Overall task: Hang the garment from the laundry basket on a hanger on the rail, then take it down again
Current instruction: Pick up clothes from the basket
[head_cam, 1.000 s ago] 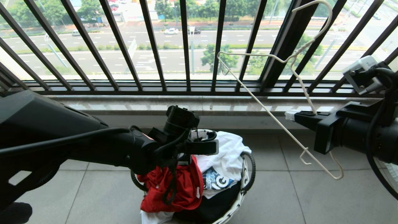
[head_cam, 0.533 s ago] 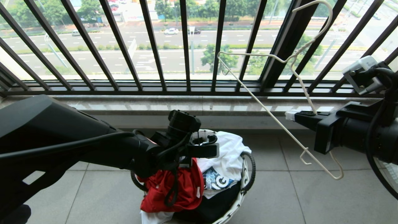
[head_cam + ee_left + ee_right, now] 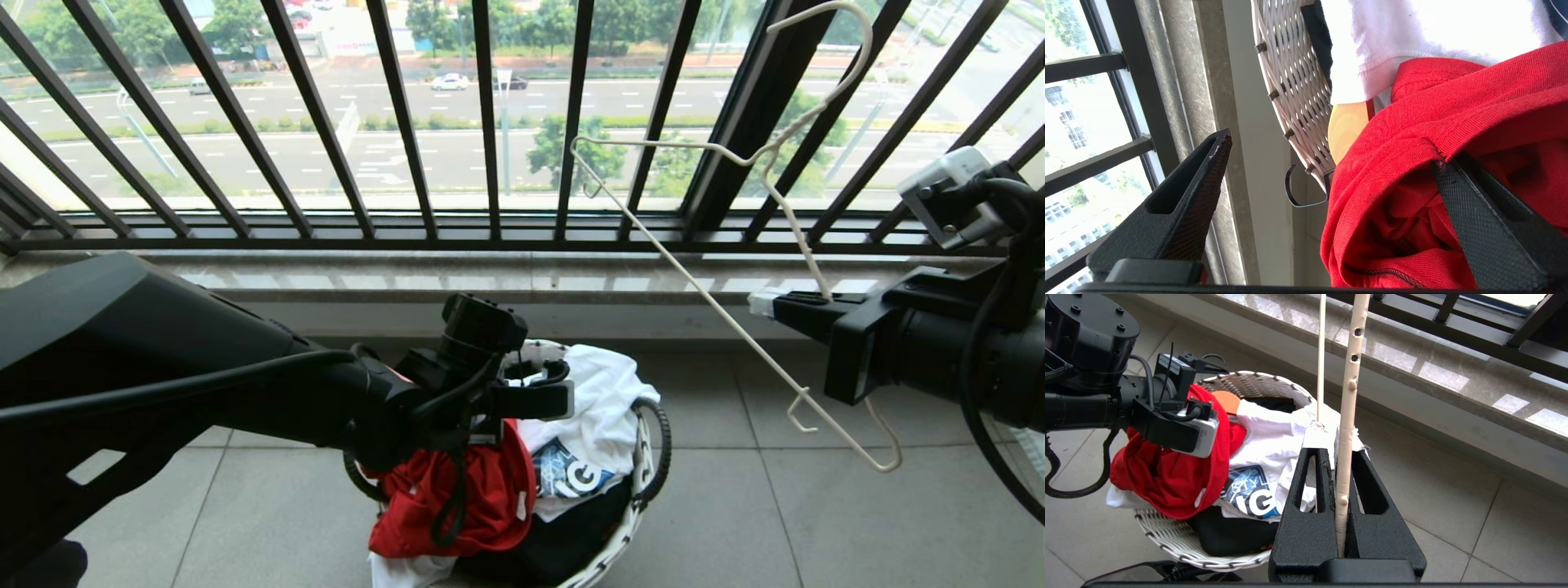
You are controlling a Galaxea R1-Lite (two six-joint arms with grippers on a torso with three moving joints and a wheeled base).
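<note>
The left gripper [image 3: 1327, 163] hangs at the basket [image 3: 645, 490], fingers apart, one tucked under the shirt [image 3: 482, 498] heaped on the basket's left side. The right gripper [image 3: 1337, 457], out to the right, is clamped on the hanger [image 3: 735, 327]. Closing now may pinch only one thin fold, which could slip or drag the white garment [image 3: 596, 400] along.

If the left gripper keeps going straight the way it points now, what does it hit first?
Most likely the red T-shirt: the open left gripper already has one finger under a fold of it, at the laundry basket. The other finger's line looks free toward the wall.
</note>
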